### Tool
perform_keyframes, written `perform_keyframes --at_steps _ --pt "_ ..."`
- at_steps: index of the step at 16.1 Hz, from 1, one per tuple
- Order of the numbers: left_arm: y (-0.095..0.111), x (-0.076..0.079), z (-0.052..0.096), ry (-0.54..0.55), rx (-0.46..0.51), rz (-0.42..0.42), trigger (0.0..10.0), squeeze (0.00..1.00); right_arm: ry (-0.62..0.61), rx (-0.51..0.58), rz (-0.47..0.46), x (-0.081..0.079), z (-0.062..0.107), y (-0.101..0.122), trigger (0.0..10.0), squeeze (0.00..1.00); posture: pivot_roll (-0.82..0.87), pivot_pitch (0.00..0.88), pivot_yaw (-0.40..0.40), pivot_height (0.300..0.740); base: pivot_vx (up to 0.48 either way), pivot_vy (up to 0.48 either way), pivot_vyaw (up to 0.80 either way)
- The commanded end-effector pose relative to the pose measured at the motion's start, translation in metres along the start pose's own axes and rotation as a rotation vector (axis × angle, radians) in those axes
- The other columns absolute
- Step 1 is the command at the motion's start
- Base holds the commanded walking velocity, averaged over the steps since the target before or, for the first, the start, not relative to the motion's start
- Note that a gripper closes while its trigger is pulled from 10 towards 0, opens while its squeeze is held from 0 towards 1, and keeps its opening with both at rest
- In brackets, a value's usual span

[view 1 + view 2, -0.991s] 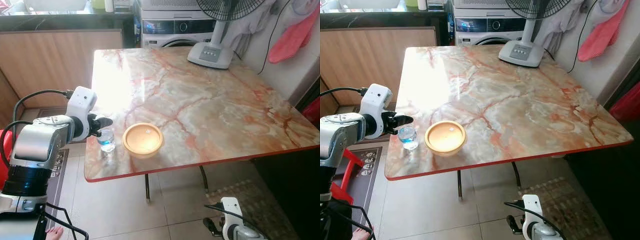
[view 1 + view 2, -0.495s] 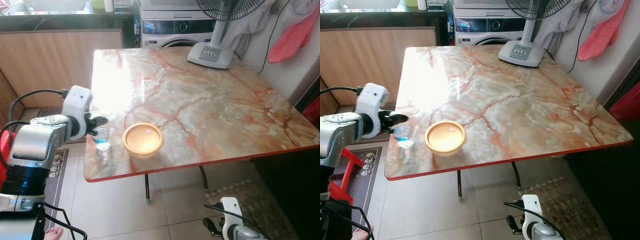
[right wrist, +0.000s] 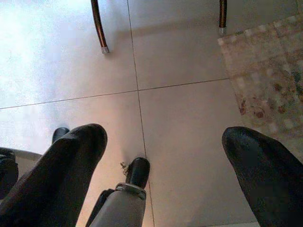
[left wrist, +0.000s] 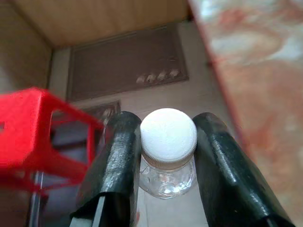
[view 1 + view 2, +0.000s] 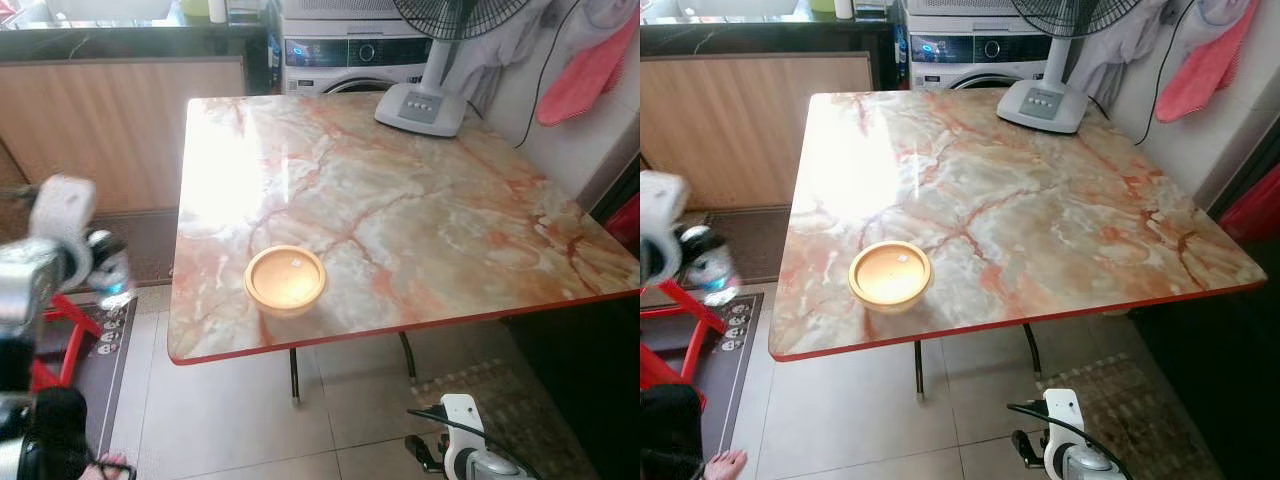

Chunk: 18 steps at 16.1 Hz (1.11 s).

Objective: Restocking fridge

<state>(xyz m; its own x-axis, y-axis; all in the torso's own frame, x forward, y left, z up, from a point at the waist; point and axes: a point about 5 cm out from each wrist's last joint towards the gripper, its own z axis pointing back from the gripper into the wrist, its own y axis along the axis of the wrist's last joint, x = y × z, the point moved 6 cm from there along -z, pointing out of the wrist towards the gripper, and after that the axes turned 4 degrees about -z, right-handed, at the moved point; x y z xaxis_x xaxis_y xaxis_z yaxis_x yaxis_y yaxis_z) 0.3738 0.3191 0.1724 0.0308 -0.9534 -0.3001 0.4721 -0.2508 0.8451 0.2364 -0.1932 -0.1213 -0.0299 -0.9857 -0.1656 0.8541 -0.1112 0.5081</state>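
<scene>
Bottle (image 4: 168, 151) upright, clamped between left gripper (image 4: 165, 161) fingers | location: off table (image 5: 400, 230), at its 9 o'clock | right gripper (image 3: 165, 165) spread wide, idle near floor, farther arm

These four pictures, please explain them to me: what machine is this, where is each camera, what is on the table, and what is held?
It is a humanoid robot with two arms, each ending in an end effector with two black fingers. The two wide pictures come from cameras in its head, looking down at a marble table. On the table stand a round wooden bowl near the front edge and a fan's base at the far edge.

The other two pictures come from cameras on the wrists. The left end effector, off the table's left side and blurred in the head pictures, grips a small clear bottle with a white cap between its fingers. The right end effector hangs low and open over the floor tiles, holding nothing.
</scene>
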Motion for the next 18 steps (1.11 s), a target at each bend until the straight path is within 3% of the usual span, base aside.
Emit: perform_keyframes --at_steps 1,4,5,6,7,8,11,13,16,18 --pt "-0.028 -0.011 -0.006 0.045 -0.044 0.018 0.0 0.0 -0.006 -0.007 0.009 0.002 0.001 0.001 10.0 0.0 0.18 0.0 -0.077 0.74 0.0 0.0 0.0" --pt "-0.086 -0.009 -0.02 0.09 -0.113 0.057 0.0 0.0 -0.003 -0.007 0.01 0.002 0.001 0.001 10.0 0.0 0.18 0.0 -0.078 0.74 0.0 0.0 0.0" --pt "-0.095 -0.005 -0.022 0.09 -0.111 0.075 0.2 0.0 -0.003 -0.006 0.011 0.003 0.001 0.001 10.0 0.0 0.18 0.0 -0.08 0.74 0.0 0.0 0.0" --pt "-0.125 0.012 -0.028 0.082 -0.124 0.044 10.0 0.0 -0.002 -0.006 0.013 0.003 0.001 0.001 10.0 0.0 0.18 0.0 -0.079 0.74 0.0 0.0 0.0" --pt "-0.146 0.025 -0.029 0.074 -0.157 0.03 10.0 0.0 -0.002 -0.006 0.014 0.003 0.001 0.001 10.0 0.0 0.18 0.0 -0.079 0.74 0.0 0.0 0.0" --pt "-0.177 0.045 -0.03 0.062 -0.209 0.085 10.0 0.0 -0.003 -0.005 0.013 0.003 0.001 0.001 10.0 0.0 0.17 0.0 -0.078 0.74 0.0 0.0 0.0" --pt "-0.22 0.074 -0.024 0.052 -0.312 0.115 10.0 0.0 -0.002 -0.007 0.017 0.003 0.001 0.0 10.0 0.0 0.16 0.0 -0.078 0.74 0.0 0.0 0.0" --pt "-0.251 0.107 -0.014 0.021 -0.372 0.174 10.0 0.0 -0.004 -0.006 0.015 0.003 0.001 0.0 10.0 0.0 0.14 0.0 -0.075 0.74 0.0 0.0 0.0" --pt "-0.282 0.126 0.002 0.006 -0.479 0.063 10.0 0.0 -0.01 -0.004 0.015 0.004 0.001 -0.001 10.0 0.0 0.14 0.0 -0.078 0.74 0.0 0.0 0.0" --pt "-0.31 0.137 0.019 0.0 -0.566 0.014 10.0 0.0 -0.016 0.006 -0.001 0.005 0.001 -0.001 10.0 0.0 0.13 0.0 -0.075 0.74 0.0 0.0 0.0"
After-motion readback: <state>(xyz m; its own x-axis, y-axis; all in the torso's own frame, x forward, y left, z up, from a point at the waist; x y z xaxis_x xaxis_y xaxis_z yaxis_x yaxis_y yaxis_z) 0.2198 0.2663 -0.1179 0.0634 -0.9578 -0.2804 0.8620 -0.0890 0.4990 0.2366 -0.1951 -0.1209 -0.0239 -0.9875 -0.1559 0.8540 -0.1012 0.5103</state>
